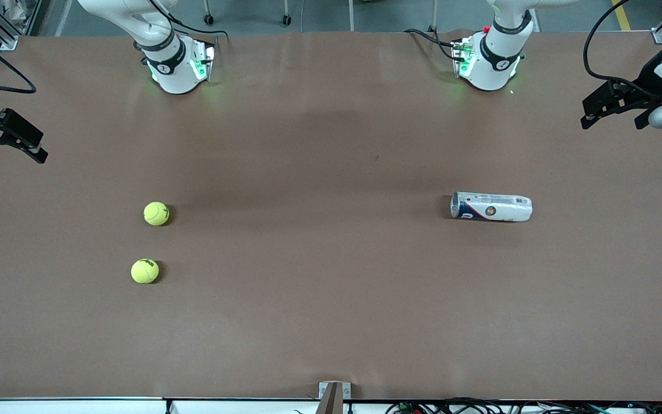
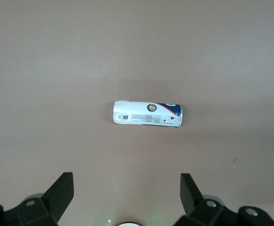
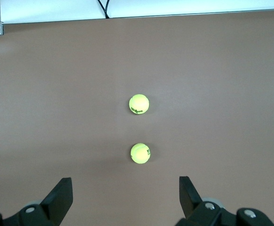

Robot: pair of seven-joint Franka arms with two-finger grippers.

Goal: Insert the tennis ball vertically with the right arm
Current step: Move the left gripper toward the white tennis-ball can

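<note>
Balls (image 3: 139, 103) apart from R fingers (image 3: 61, 195), open

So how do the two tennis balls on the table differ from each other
The first tennis ball lies farther from the front camera; the second tennis ball lies nearer. The second shows a dark logo on top, while the first shows one on its side. Both are yellow-green, similar in size, resting apart toward the right arm's end.

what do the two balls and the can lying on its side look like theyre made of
Both tennis balls: fuzzy yellow-green felt, matte, with dark printed logos. Can: probably clear or white plastic under a glossy printed label, with what looks like a metal rim at one end.
</note>
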